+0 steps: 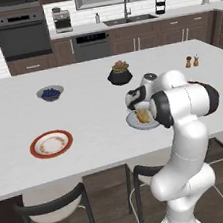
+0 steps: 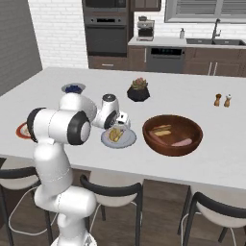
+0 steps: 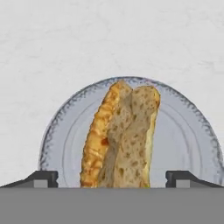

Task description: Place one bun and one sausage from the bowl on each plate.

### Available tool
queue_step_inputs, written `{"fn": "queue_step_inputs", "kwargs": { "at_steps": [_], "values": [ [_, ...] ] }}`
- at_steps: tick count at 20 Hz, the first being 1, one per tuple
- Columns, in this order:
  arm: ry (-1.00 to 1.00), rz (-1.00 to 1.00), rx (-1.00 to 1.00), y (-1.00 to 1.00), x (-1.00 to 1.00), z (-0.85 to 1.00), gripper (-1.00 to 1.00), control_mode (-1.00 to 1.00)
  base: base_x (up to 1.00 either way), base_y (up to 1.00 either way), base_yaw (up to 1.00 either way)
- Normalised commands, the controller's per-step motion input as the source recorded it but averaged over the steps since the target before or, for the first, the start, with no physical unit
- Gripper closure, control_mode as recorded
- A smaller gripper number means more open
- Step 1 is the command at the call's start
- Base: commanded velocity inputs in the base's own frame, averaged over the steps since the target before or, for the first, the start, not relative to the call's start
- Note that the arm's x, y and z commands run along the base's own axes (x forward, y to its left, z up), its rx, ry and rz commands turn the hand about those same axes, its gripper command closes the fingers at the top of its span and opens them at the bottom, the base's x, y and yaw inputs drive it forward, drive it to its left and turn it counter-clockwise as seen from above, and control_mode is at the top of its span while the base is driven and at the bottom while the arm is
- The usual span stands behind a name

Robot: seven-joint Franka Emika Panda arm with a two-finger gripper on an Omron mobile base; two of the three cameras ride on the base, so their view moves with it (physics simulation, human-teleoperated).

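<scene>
The end effector (image 3: 112, 178) stands released above the round light grey plate (image 3: 183, 131); the soft, light, crumbly tan bun (image 3: 131, 140) lying there is best taken across its middle.

Even, bright, diffuse rendered light in all views; no glare. White stone countertop (image 1: 82, 107) evenly lit, faint soft shadows beneath objects. Dark wooden floor, lower frame, dimmer. Base views soft, low-resolution; distant cabinets, upper frame, slightly blurred. Hand view close-up: textures coarse, pixelated, no edge distortion.
</scene>
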Motion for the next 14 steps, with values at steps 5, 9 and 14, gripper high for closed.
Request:
{"fn": "queue_step_inputs", "kwargs": {
  "at_steps": [5, 9, 14],
  "values": [
    [-0.03, -0.13, -0.04, -0.69, -0.40, 0.67, -1.00, -1.00, 0.00, 0.00, 0.00],
    [0.11, -0.33, -0.07, -1.00, -0.62, 0.48, -1.00, -1.00, 0.00, 0.00, 0.00],
    [0.18, -0.38, -0.01, -1.00, -0.26, 0.43, -1.00, -1.00, 0.00, 0.00, 0.00]
  ]
}}
